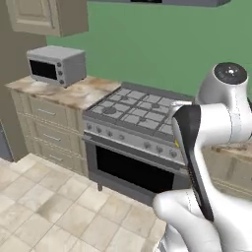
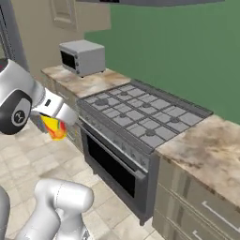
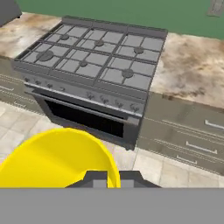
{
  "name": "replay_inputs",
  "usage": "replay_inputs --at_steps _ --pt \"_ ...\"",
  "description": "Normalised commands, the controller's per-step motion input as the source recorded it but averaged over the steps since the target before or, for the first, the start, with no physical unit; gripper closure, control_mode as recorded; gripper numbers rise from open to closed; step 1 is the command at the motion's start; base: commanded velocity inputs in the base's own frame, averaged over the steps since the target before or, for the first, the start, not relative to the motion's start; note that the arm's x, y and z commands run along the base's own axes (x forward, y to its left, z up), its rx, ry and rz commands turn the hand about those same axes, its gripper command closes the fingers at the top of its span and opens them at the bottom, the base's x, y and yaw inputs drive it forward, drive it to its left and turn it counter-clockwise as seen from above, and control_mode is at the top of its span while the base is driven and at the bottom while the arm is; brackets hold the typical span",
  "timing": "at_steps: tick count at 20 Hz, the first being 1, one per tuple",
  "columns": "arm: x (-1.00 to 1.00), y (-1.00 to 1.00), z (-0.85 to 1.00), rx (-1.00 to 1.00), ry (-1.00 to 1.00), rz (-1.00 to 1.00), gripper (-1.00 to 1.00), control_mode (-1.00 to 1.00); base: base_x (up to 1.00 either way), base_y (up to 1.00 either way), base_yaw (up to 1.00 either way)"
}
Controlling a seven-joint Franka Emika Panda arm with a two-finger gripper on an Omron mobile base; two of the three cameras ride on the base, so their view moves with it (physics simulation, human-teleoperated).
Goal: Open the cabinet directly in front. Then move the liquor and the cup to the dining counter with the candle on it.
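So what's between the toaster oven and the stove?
Bare marble worktop lies between the toaster oven and the stove, nothing standing on it. The left base view shows it best.

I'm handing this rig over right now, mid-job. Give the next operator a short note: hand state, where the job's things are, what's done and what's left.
Hand: shut on the bright yellow tumbler cup, carried above the tiled floor in front of the grey gas stove.
Cup's red-orange mark shows under the arm in the right base view.
Nearby: marble worktop, grey toaster oven.
Done: cup picked up.
Left: take the cup to the dining counter with the candle. Whether the liquor has been moved can't be told from here.
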Motion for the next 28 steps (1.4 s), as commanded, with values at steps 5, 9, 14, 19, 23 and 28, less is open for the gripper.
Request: replay_inputs --at_steps 5,9,14,19,23,28 --pt "0.0 0.0 0.0 0.0 0.0 0.0 1.0 1.0 0.0 0.48 0.94" --pt "0.0 0.0 0.0 0.0 0.0 0.0 1.0 1.0 0.0 0.45 0.92" --pt "0.0 0.0 0.0 0.0 0.0 0.0 1.0 1.0 0.57 0.59 0.67" --pt "0.0 0.0 0.0 0.0 0.0 0.0 1.0 1.0 1.0 0.85 0.33" --pt "0.0 0.0 0.0 0.0 0.0 0.0 1.0 1.0 1.0 0.74 0.07" --pt "0.0 0.0 0.0 0.0 0.0 0.0 1.0 1.0 1.0 0.46 0.0"
